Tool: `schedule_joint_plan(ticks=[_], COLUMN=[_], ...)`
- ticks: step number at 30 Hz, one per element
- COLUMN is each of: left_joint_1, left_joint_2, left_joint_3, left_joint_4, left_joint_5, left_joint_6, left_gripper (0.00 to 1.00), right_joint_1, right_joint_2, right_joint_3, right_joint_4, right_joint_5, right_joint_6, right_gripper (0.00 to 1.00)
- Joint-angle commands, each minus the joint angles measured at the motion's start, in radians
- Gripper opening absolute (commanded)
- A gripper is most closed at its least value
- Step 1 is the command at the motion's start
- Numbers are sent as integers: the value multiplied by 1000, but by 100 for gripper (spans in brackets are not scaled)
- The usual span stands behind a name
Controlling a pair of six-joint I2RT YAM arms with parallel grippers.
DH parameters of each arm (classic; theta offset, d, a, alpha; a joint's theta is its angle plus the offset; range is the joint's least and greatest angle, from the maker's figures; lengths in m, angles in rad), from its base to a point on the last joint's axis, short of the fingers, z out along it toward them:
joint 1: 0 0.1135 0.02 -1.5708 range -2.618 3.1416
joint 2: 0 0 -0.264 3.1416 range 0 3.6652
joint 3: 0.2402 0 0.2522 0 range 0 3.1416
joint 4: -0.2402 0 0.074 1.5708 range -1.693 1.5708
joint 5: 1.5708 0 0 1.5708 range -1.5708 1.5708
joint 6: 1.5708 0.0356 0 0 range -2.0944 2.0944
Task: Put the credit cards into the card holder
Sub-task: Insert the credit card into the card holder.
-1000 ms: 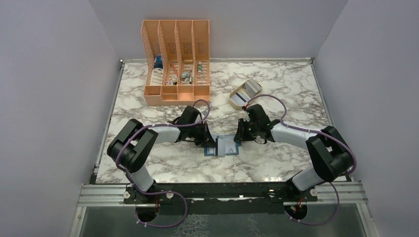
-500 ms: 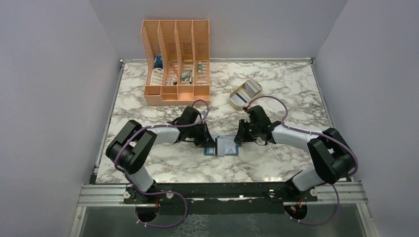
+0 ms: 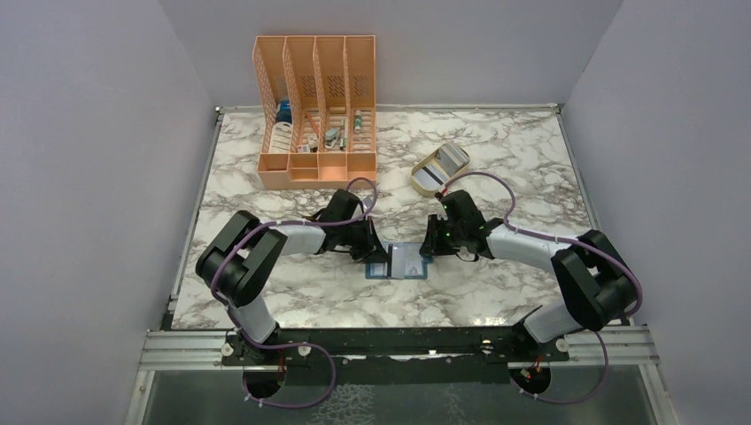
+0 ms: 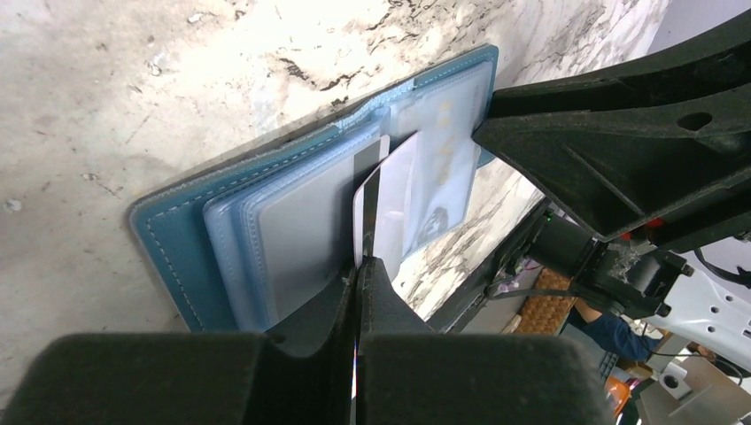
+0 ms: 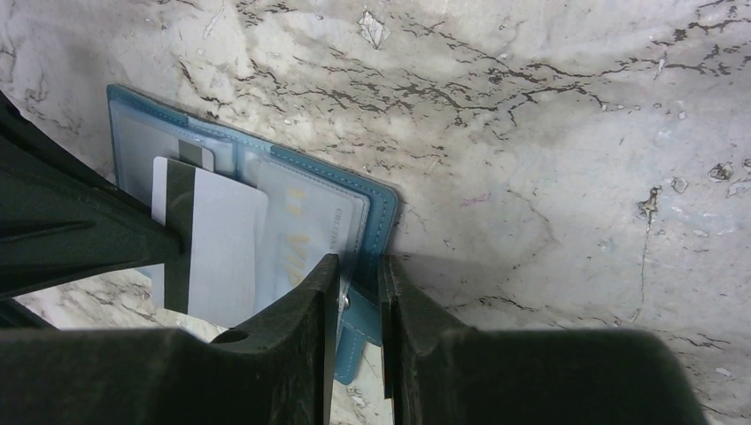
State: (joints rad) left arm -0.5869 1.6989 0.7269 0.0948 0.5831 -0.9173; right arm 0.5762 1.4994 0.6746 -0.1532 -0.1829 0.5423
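You are looking at a marble-patterned table (image 3: 496,150) with two black robot arms reaching inward from its near edge. Between them, near the middle of the table, a small teal wallet (image 3: 408,263) lies open and flat, its pale blue-grey slots facing up.

Your left gripper (image 4: 359,266) is closed tight on a white card (image 4: 390,204) that has a dark stripe along one end. It pinches the card by its near edge. The card stands tilted over the middle of the wallet, with its far end down among the clear sleeves. These views do not show whether it has entered a slot.

Your right gripper (image 5: 359,266) is clamped on the right-hand edge of the wallet. Its two fingers sit on either side of the teal cover and the small closing tab, and that half lies flat on the table.

A card with gold lettering (image 5: 305,230) sits inside a clear sleeve on the wallet's right half, just beside the right fingers. The striped end of another card (image 5: 197,158) shows in a slot on the left half.

Toward the far left of the table stands an orange file rack (image 3: 316,111) with four compartments holding small items. A beige oval tray (image 3: 439,168) lies to its right, well apart from the wallet, and its contents are too small to make out
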Motion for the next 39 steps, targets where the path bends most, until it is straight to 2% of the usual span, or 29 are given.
schedule_joint_plan(ticks=[1, 25, 29, 39], left_joint_1=[-10, -10, -33, -35], left_joint_2=[41, 41, 41, 16], left_joint_3=[11, -16, 17, -17], left_joint_4=[-26, 54, 21, 48], left_joint_5=[-67, -140, -168, -221], left_joint_6=[26, -16, 13, -5], left_gripper=[0, 0, 0, 0], right_joint_1=[28, 30, 30, 30], right_joint_2=[6, -23, -51, -111], right_joint_3=[-23, -59, -84, -98], right_joint_4=[-26, -5, 17, 0], right_joint_5=[-11, 15, 14, 40], right_joint_6=[10, 67, 119, 160], right_gripper=[21, 20, 20, 22])
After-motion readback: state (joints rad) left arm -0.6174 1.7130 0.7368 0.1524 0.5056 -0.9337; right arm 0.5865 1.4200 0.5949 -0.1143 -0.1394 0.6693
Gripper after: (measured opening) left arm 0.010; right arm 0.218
